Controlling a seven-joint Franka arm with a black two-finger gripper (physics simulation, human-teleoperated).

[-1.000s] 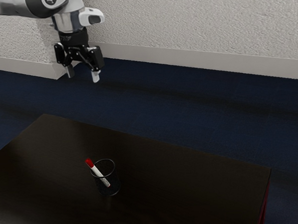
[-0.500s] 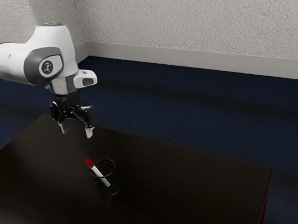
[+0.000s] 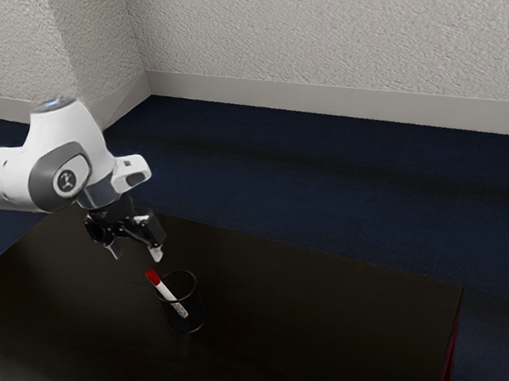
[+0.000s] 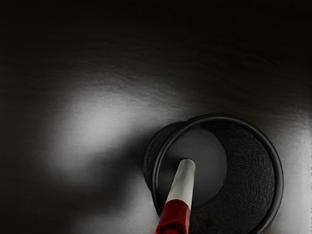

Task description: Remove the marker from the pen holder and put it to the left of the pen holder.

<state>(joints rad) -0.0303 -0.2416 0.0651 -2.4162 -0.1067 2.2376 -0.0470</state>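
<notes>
My gripper (image 3: 137, 255) is open, its two fingers apart with nothing between them. It hangs tilted just above and to the exterior view's left of the marker's red cap. The white marker (image 3: 167, 292) leans in the black mesh pen holder (image 3: 187, 318), red cap up past the rim toward the exterior view's left. In the wrist view the marker (image 4: 182, 181) slants inside the round pen holder (image 4: 278, 183), its cap over the rim and its other end toward the holder's floor.
The dark table (image 3: 313, 324) extends around the pen holder, and its far edge runs behind the gripper. Beyond lie the blue floor (image 3: 323, 187) and a pale textured wall (image 3: 332, 41).
My hand has come down from high above the table's far side to just above and to the exterior view's left of the marker's cap, and it has tilted. The marker and pen holder have stayed where they were.
</notes>
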